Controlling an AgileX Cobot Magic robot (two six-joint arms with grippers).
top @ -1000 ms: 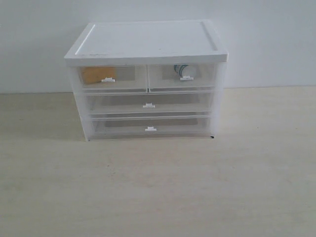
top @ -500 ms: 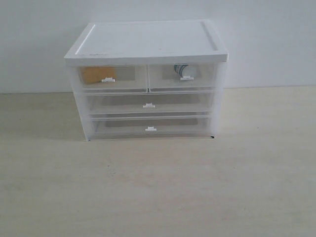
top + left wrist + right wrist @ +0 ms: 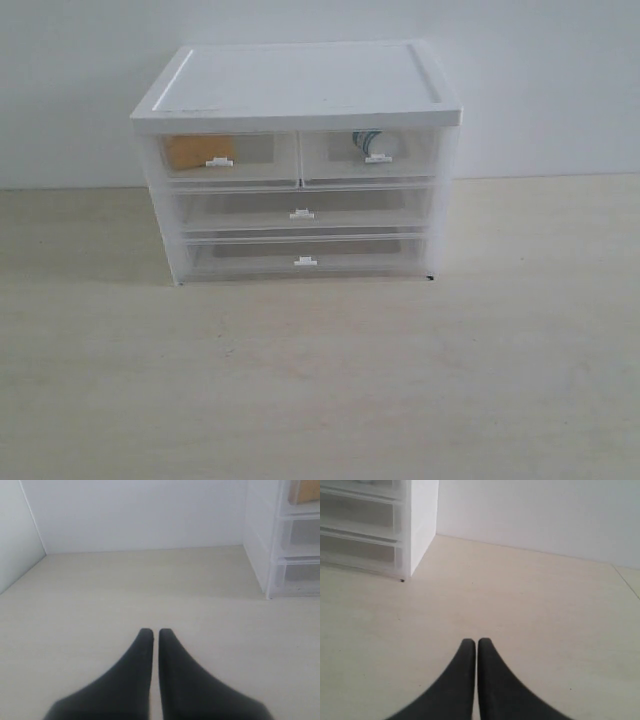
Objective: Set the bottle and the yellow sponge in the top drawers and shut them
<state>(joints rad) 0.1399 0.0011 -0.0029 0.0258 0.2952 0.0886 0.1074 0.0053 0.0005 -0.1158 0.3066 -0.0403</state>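
Left gripper (image 3: 155,634): two matte black fingers (image 3: 135,675), broad-based, curving to narrow rounded tips (bases blurred). Right gripper (image 3: 476,643): same black tapered pair.

The black, tapered right gripper (image 3: 476,642) is recorded with jaws pressed together above a pale wood-grain tabletop (image 3: 535,615), well apart from a white translucent plastic drawer cabinet (image 3: 422,525) backed by a plain white wall (image 3: 535,515).

Cabinet (image 3: 300,85) white; top drawers (image 3: 265,152) frosted translucent. Yellow sponge (image 3: 188,150) orange-yellow. Bottle (image 3: 364,138) label teal-white striped. Worktop (image 3: 320,380) pale beige. Left tool (image 3: 155,636), right tool (image 3: 473,645) black.
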